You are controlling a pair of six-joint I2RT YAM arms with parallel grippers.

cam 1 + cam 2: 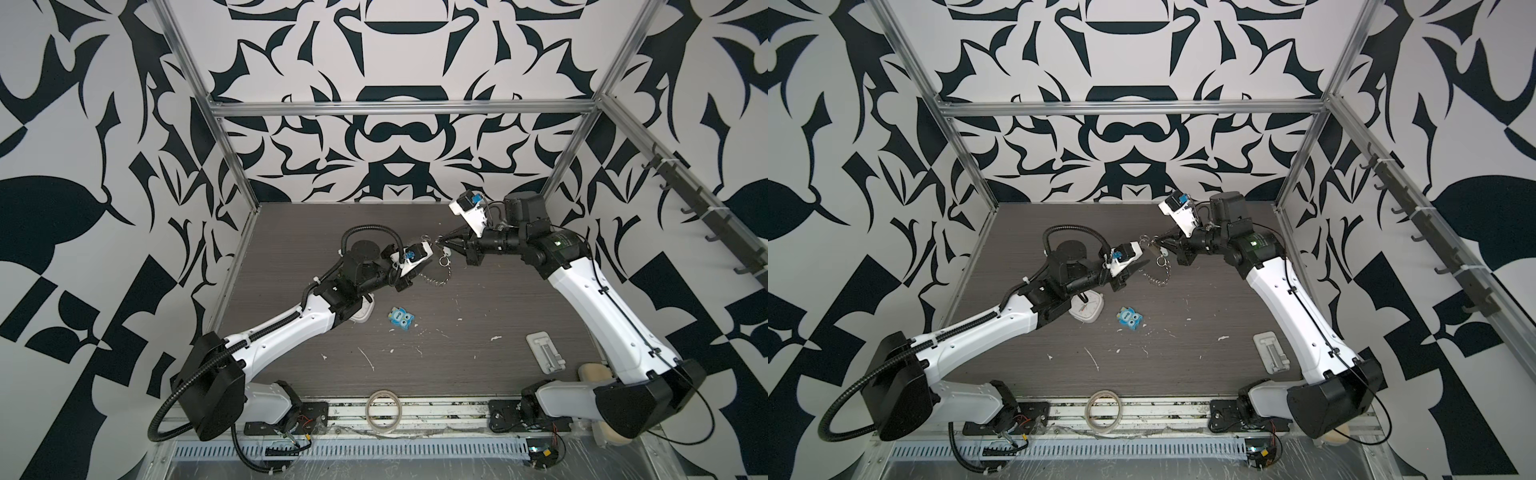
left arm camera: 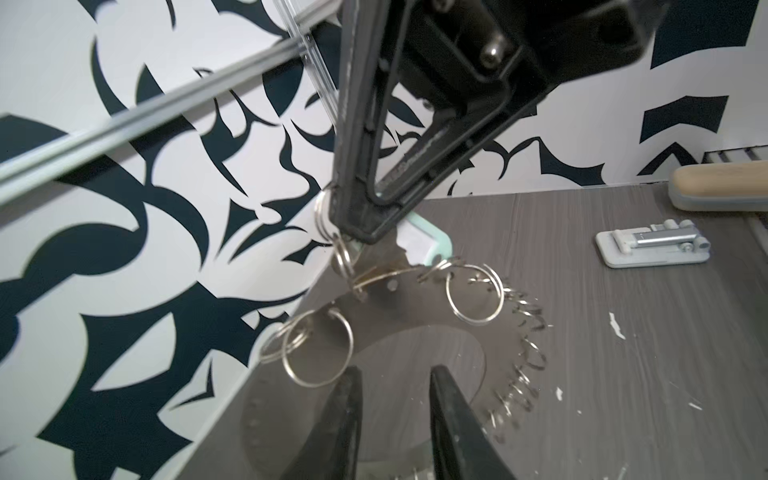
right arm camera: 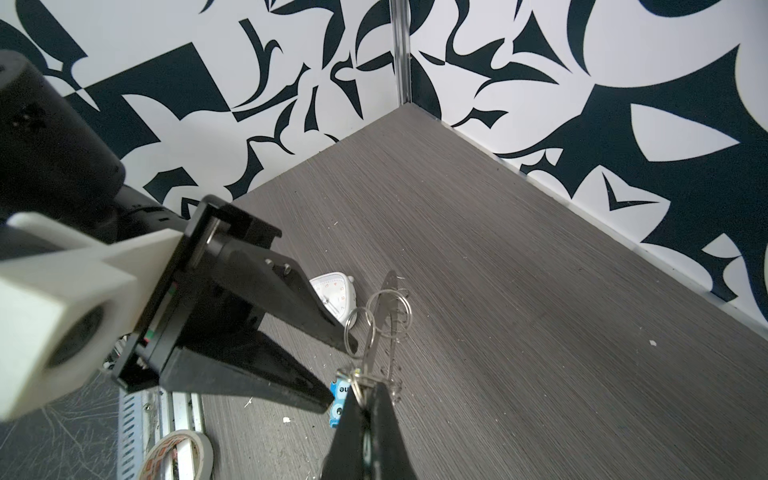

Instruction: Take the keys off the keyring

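**Grey counter (image 1: 478, 299), keyring (image 2: 407, 305) held aloft**

My right claw (image 3: 365, 384) is pinched tight on split rings at the rim, so the perforated silver disc hangs tilted in the air. The keys (image 2: 419, 245), white tag showing, sit just beside those tips. My left claw (image 2: 392, 370) stands narrowly parted near the disc, gripping nothing.

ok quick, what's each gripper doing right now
left gripper: open, holding nothing
right gripper: closed on split rings, with the keyring hanging from them
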